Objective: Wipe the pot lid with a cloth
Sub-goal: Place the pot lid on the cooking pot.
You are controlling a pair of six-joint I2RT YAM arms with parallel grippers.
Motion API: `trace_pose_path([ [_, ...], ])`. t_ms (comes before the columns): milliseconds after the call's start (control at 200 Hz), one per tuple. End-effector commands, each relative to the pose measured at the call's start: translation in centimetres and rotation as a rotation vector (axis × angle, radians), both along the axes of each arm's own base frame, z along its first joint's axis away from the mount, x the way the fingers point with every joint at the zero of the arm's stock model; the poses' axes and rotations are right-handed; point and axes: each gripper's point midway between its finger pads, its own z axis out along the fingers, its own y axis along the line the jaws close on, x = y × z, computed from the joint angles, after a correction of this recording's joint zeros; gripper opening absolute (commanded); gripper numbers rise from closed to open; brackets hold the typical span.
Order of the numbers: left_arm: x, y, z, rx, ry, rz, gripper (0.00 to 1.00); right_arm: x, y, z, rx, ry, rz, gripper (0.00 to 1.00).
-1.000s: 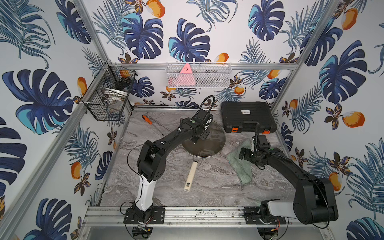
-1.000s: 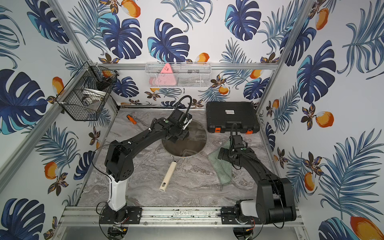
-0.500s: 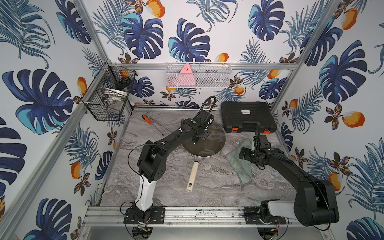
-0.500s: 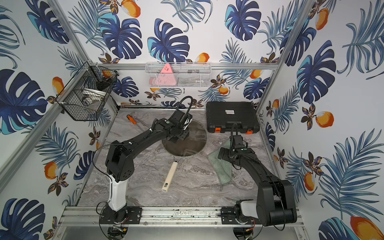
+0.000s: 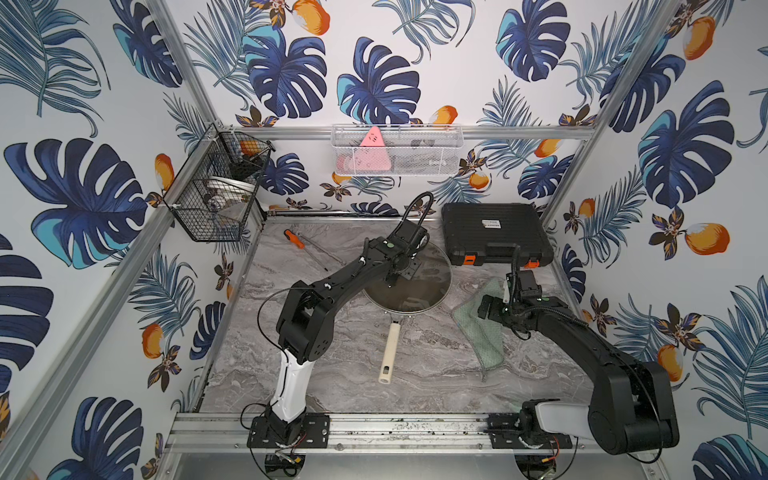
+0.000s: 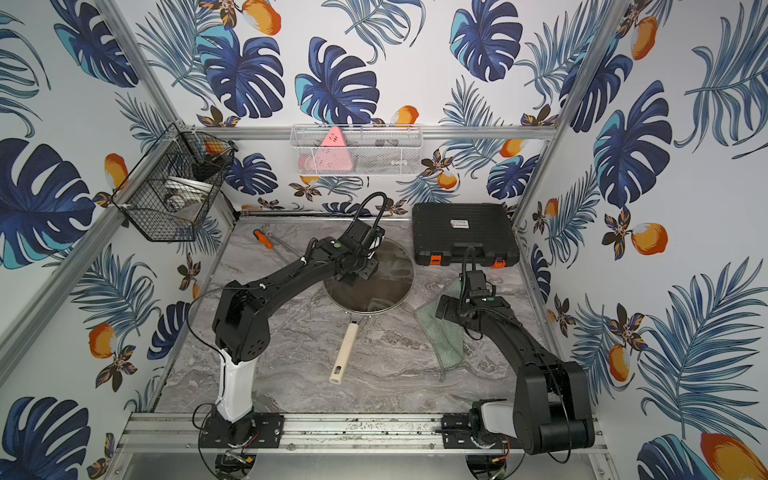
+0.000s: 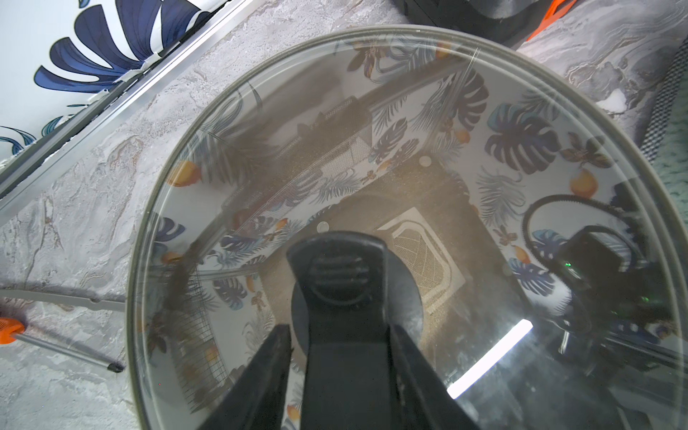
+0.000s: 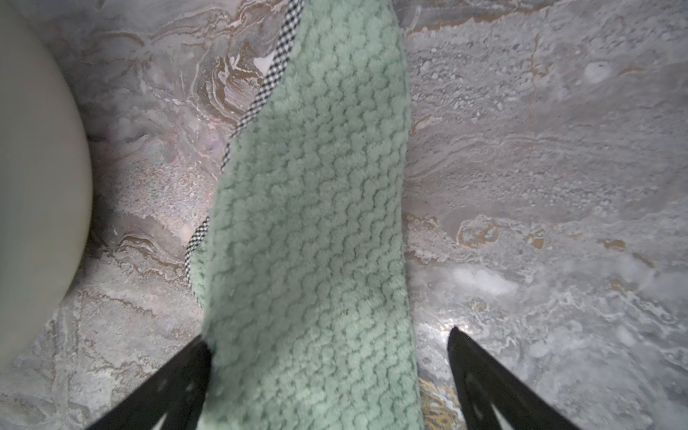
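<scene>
The pot lid (image 5: 419, 286) rests on the frying pan (image 5: 389, 353) at the rear middle of the desk (image 5: 332, 374). The left claw (image 7: 338, 329) straddles its black handle (image 7: 342, 275), loosely spread, with a gap showing on one side. Just beside the lid the cloth (image 8: 309, 223) lies on the desk, passing between the fingers of the right claw (image 8: 328, 335), which is spread wide.
</scene>
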Motion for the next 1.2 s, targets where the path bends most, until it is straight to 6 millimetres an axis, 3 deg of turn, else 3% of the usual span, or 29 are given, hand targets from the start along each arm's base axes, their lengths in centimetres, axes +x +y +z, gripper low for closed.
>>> trace_pose_path([
  [0,0.1,0.5,1.0,-0.006,-0.026,0.031,0.51,0.4,0.1,0.3,0.004,-0.022,0.007,1.0],
  [335,-0.1,0.1,3.1,-0.053,-0.05,0.019,0.57,0.4,0.1,0.4,0.003,-0.025,0.008,1.0],
  [530,-1.0,-0.7,5.6,-0.138,-0.059,-0.01,0.58,0.4,0.2,0.5,0.006,-0.027,0.01,1.0],
  [706,-2.4,0.1,7.8,-0.171,-0.072,-0.022,0.57,0.4,0.2,0.7,0.008,-0.037,0.011,1.0],
  [856,-3.7,3.3,10.4,-0.257,-0.122,0.025,0.56,0.4,0.4,0.8,0.018,-0.04,0.015,1.0],
  [981,-4.6,8.2,12.2,-0.332,-0.184,0.124,0.55,0.4,0.3,0.9,0.016,-0.044,0.014,1.0],
  [1081,-5.7,12.4,11.4,-0.344,-0.202,0.209,0.53,0.4,0.3,1.1,0.016,-0.05,0.014,1.0],
  [1121,-6.1,14.0,10.2,-0.327,-0.181,0.245,0.51,0.4,0.3,1.1,0.016,-0.052,0.015,1.0],
  [1196,-7.0,15.6,8.2,-0.296,-0.147,0.289,0.39,0.5,0.4,1.0,0.02,-0.051,0.017,1.0],
])
